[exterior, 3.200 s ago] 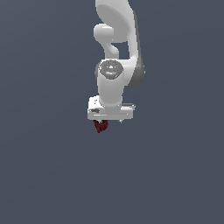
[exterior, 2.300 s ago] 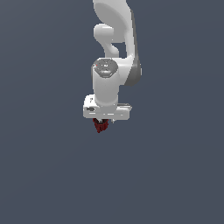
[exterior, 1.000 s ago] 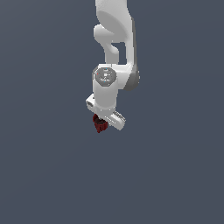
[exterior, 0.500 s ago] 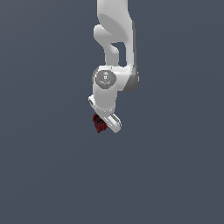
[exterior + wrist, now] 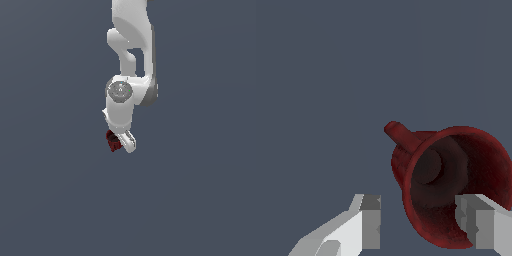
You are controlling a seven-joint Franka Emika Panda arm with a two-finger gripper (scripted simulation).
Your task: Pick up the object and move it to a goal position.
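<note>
Closest to my wrist camera are my two white, blocky fingers (image 5: pixel 372 220), one on each side of my gripper (image 5: pixel 418 222), standing fairly wide apart. Between them sits the small dark red, cup-like object (image 5: pixel 448 185), its open mouth turned toward the camera so I look straight into its dark hollow; a short stub juts from its outer wall. One finger overlaps the rim, the other stands just beside the wall with a sliver of grey between. Whether my pads actually press on it I cannot tell. Behind it is plain grey background (image 5: pixel 331 75). In the exterior view, my white arm (image 5: pixel 131 40) hangs from above, and the red object (image 5: pixel 113 141) shows at my gripper (image 5: pixel 123 142), on the exterior view's left of it.
</note>
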